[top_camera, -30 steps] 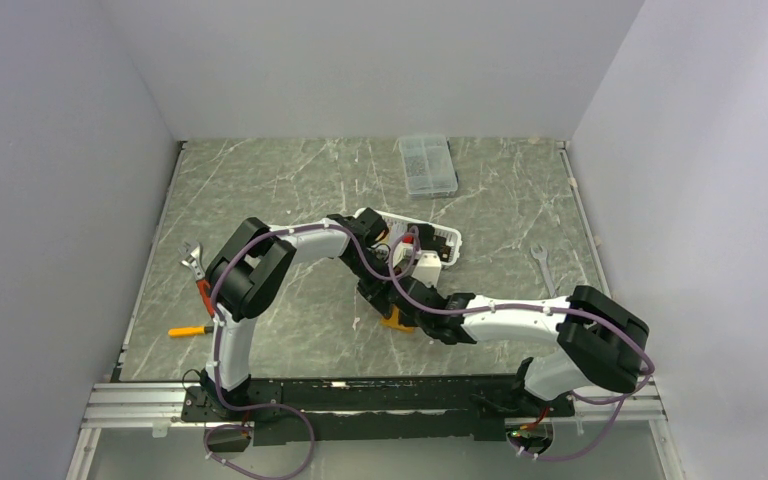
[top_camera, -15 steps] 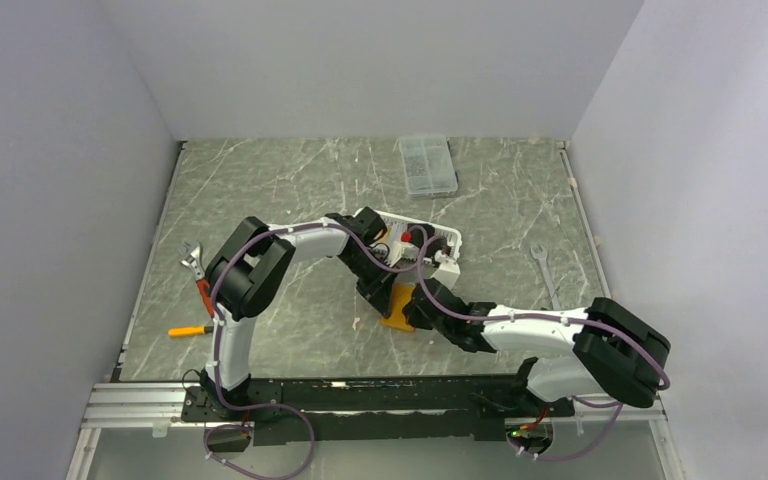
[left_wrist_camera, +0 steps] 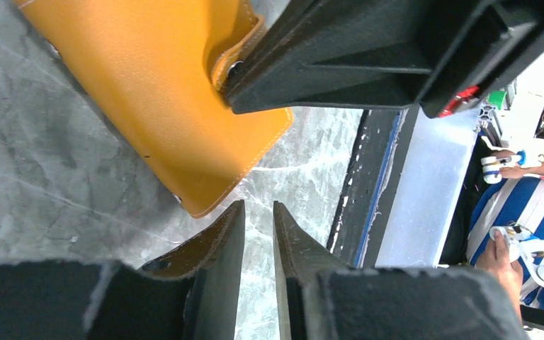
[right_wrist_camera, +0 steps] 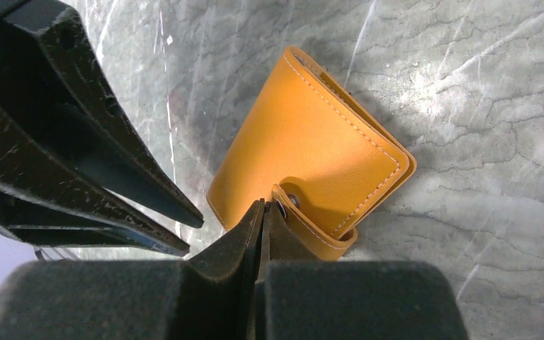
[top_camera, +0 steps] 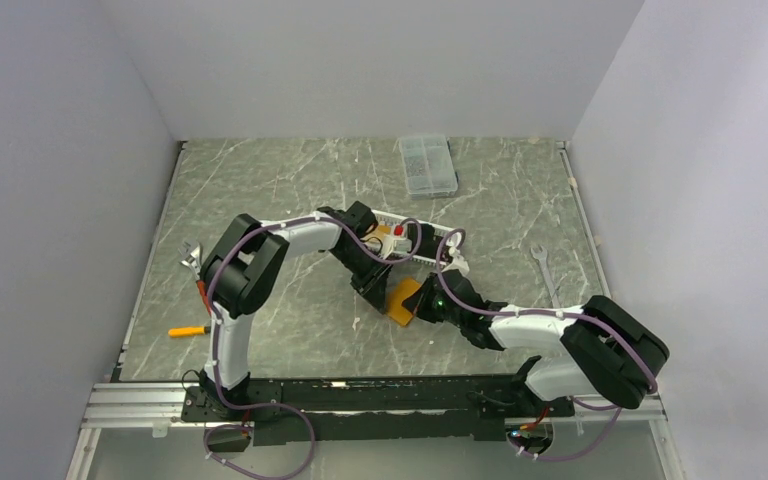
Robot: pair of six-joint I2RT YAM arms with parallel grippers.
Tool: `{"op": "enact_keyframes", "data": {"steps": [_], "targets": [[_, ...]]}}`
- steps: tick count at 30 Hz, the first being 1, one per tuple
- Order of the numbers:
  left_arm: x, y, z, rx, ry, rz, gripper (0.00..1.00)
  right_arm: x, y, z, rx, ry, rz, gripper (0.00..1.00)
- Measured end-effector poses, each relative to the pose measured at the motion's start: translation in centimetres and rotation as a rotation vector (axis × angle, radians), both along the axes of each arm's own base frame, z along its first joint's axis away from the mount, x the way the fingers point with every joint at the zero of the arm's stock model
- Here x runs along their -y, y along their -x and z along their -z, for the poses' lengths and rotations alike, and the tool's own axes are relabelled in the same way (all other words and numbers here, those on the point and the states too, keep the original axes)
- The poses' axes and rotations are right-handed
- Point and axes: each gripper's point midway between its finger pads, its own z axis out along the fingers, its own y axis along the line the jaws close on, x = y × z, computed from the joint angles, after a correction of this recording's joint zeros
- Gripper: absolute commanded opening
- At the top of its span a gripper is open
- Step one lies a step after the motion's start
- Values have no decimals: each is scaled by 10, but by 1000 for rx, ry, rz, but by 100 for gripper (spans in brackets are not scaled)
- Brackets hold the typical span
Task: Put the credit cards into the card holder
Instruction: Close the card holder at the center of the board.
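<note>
card holder: a small orange folding leather-like wallet (right_wrist_camera: 312, 170) lies closed and flat on the grey marbled table (right_wrist_camera: 467, 106), near the centre, just nearer than the white slotted plastic basket (top_camera: 430, 240).
snap tab (right_wrist_camera: 312, 225): wraps over the wallet's edge and looks unfastened.
right gripper (right_wrist_camera: 263, 205): the fingers are pressed together, tips at the tab beside the snap. Whether any leather is pinched cannot be told.
left gripper (left_wrist_camera: 258, 205): the jaws are a slit apart with nothing between them, hovering just left of the wallet's corner.
credit cards: not to be made out in any view.
handling: probably light, soft-covered and smooth. It is likely to slide on the stone when pushed and to spring shut once opened.
where to hold: the tab's free end, to fold it back, with the other gripper pinning the cover near the fold.
</note>
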Motion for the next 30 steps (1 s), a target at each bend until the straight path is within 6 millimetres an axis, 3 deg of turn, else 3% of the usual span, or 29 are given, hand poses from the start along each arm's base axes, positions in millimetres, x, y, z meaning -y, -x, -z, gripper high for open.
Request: {"op": "enact_keyframes", "data": {"steps": [5, 13, 22, 30], "targets": [[-1, -4, -15, 12, 29, 2, 29, 1, 1, 1, -12, -33, -5, 0], [-10, -41, -61, 124, 111, -37, 37, -5, 0, 8, -76, -73, -33, 0], [-46, -73, -104, 222, 153, -128, 39, -11, 0, 15, -151, -105, -44, 0], [-77, -95, -119, 260, 148, -222, 40, -10, 3, 16, -164, -164, -5, 0]]}}
